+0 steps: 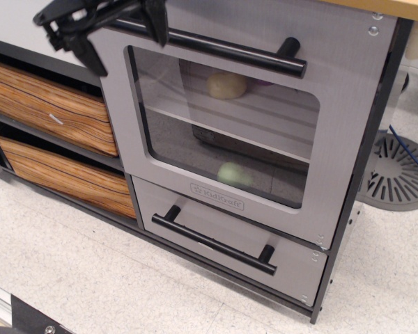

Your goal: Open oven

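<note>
At the far left you had the two wood-grain drawers (49, 111) stacked one above the other, both shut and flush, so they stood clear of your work. Just above them, at the top left, your gripper (122, 24) hung with its jaws spread apart and holding nothing; one finger dropped beside the oven's left edge, the other sat close to the left end of the black bar handle (216, 49). I would judge you had placed it there to straddle that bar, since a pull on it is what the door needs.

The oven (348, 125) filled the middle of the view, its silver door shut flat against the frame. Through the window (230, 132) you could see two pale round items on the shelves, one upper, one lower.

Beneath the door sat the smaller grey drawer (223, 240) with its own bar, easy to mistake for your target. Above ran the bench (404, 8) edge; at the right, a grey slotted disc (400, 174) lay on the floor, well apart.
</note>
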Action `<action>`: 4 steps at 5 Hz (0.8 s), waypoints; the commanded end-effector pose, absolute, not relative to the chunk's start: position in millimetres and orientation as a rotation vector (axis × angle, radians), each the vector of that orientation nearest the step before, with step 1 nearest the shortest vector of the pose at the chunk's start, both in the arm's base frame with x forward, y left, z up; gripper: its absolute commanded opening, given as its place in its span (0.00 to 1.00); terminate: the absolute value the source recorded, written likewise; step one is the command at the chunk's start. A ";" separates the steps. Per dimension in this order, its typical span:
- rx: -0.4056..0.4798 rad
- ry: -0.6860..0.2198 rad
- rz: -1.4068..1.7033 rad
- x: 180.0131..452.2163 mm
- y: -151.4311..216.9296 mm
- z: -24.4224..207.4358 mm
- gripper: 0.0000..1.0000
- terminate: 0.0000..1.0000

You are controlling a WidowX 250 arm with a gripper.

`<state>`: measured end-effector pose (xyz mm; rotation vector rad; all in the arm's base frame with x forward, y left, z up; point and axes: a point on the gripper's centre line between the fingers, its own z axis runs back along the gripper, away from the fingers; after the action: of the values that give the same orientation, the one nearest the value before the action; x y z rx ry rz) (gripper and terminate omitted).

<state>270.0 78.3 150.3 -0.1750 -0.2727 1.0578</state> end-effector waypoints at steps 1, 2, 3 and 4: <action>-0.233 -0.342 1.230 284.0 99.4 165.8 1.00 0.00; -0.237 -0.330 1.299 293.1 103.0 159.6 1.00 0.00; -0.230 -0.322 1.309 300.3 100.3 145.8 1.00 0.00; -0.301 -0.342 1.328 303.1 100.4 144.8 1.00 0.00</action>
<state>306.6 91.4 134.5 -0.2921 -0.3038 1.3320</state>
